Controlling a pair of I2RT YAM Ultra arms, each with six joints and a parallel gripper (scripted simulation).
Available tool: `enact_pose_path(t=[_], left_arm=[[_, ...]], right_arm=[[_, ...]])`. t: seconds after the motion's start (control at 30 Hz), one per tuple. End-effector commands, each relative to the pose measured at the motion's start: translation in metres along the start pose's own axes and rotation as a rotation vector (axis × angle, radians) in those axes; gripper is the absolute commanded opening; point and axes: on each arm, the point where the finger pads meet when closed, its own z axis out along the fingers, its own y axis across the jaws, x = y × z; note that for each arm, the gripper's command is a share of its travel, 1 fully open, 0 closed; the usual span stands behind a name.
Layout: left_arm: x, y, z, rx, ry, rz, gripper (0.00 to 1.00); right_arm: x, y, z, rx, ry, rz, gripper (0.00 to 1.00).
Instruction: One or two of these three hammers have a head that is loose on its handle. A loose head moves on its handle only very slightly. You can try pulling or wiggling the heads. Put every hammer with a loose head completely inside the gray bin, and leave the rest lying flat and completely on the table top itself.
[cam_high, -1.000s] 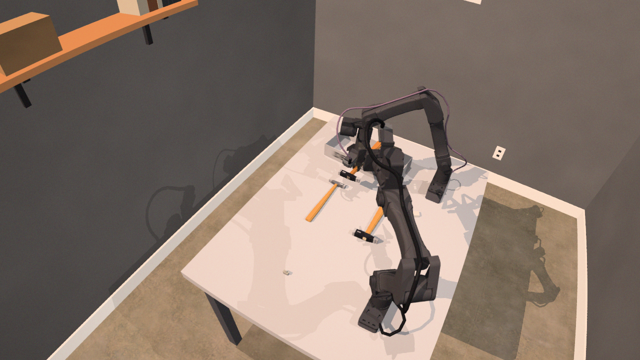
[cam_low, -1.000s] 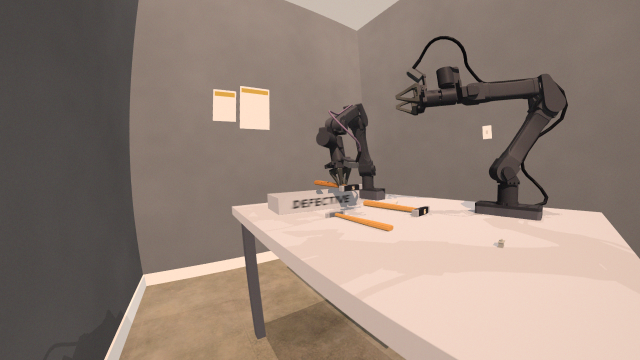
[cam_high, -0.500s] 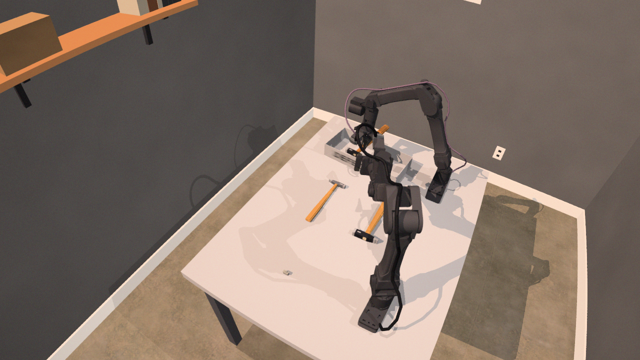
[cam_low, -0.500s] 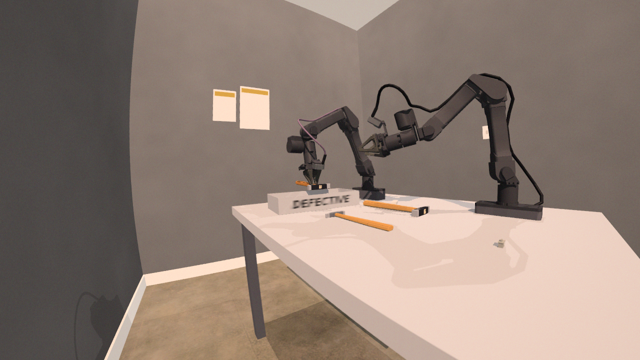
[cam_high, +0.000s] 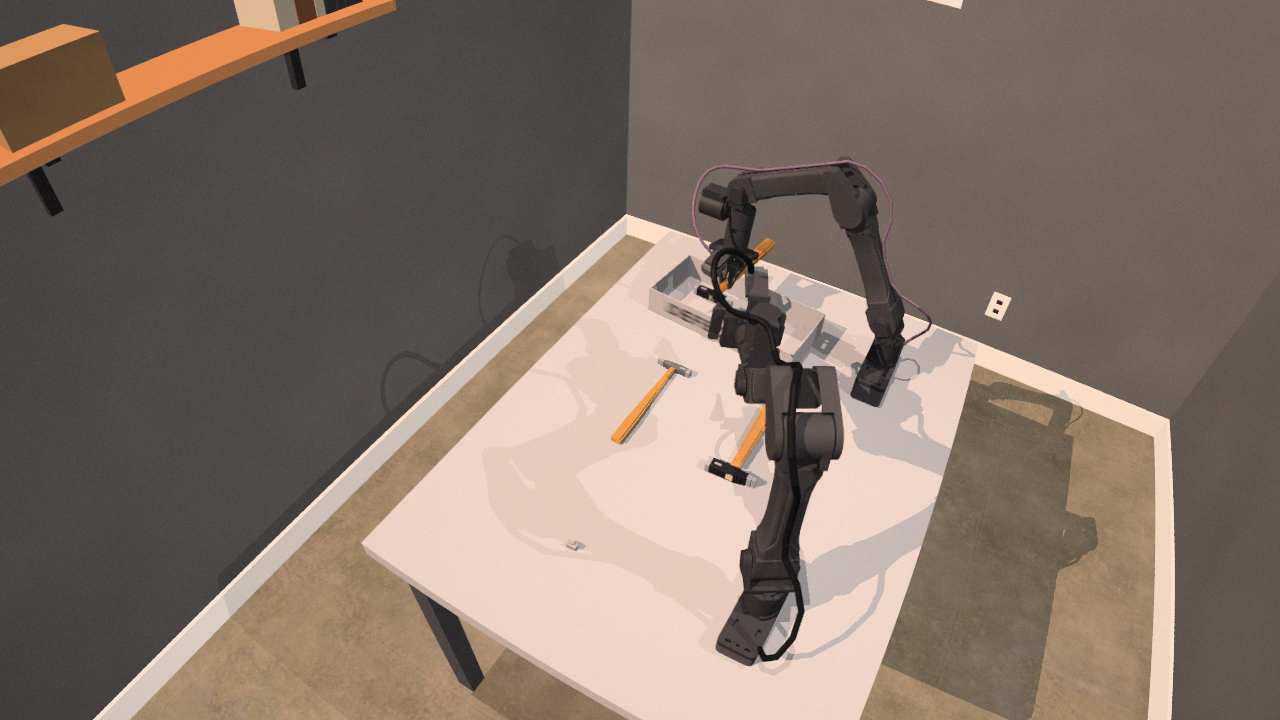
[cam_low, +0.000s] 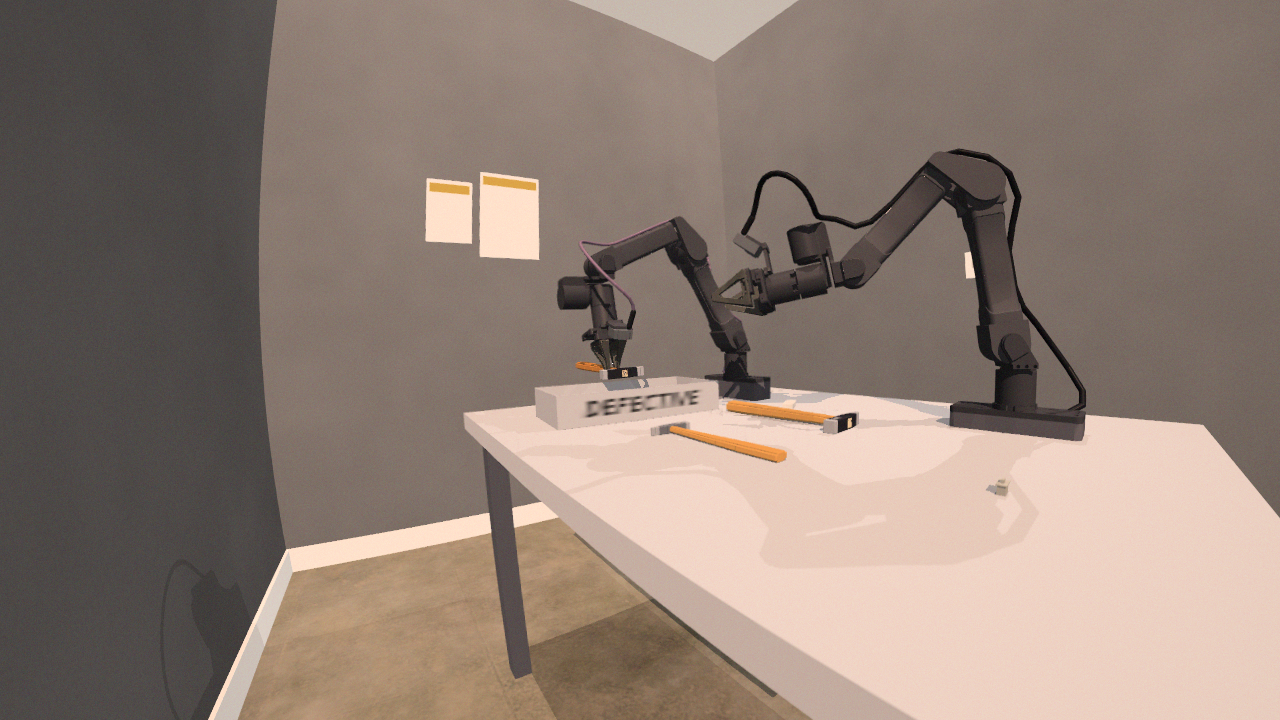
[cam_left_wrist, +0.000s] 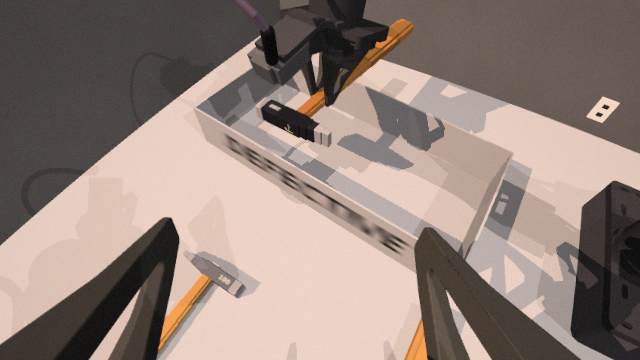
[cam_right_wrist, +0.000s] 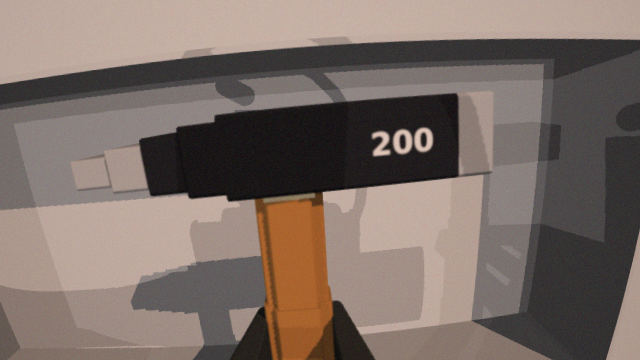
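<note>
Grasping one hammer (cam_high: 711, 292) (cam_low: 622, 372) (cam_left_wrist: 295, 122) (cam_right_wrist: 300, 155), the right pincer (cam_high: 729, 279) (cam_low: 611, 365) (cam_left_wrist: 322, 102) (cam_right_wrist: 301, 316) hovers above the bin's (cam_high: 680, 311) (cam_low: 559, 407) (cam_left_wrist: 210, 132) (cam_right_wrist: 425, 50) ten-o'clock end, seen from the top; the left pincer (cam_high: 721, 324) (cam_low: 718, 300) (cam_left_wrist: 300, 233) is released. Others lie toward six and seven o'clock.

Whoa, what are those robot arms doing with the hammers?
The right gripper is holding the hammer marked 200 by its wooden handle, over the gray bin. It isn't down inside yet. The left gripper is open and empty. The other two hammers lie on the table.
</note>
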Motion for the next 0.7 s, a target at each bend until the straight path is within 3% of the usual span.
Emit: enact_pose_path(t=[0.0, 0.23, 0.53, 0.67], left_arm=[[-0.027, 0.001, 0.001, -0.002, -0.062, 0.006, 1.0], [-0.026, 0.001, 0.001, -0.001, -0.058, 0.006, 1.0], [-0.021, 0.001, 0.001, -0.003, -0.045, 0.001, 1.0], [-0.021, 0.001, 0.001, -0.003, -0.045, 0.001, 1.0]], right_arm=[[-0.002, -0.005, -0.016, 0.014, -0.016, -0.017, 0.12], [-0.001, -0.012, -0.019, 0.045, -0.018, 0.018, 0.12], [-0.001, -0.017, -0.017, 0.153, -0.024, 0.407, 0.12], [-0.002, -0.017, -0.017, 0.172, -0.027, 0.482, 0.12]])
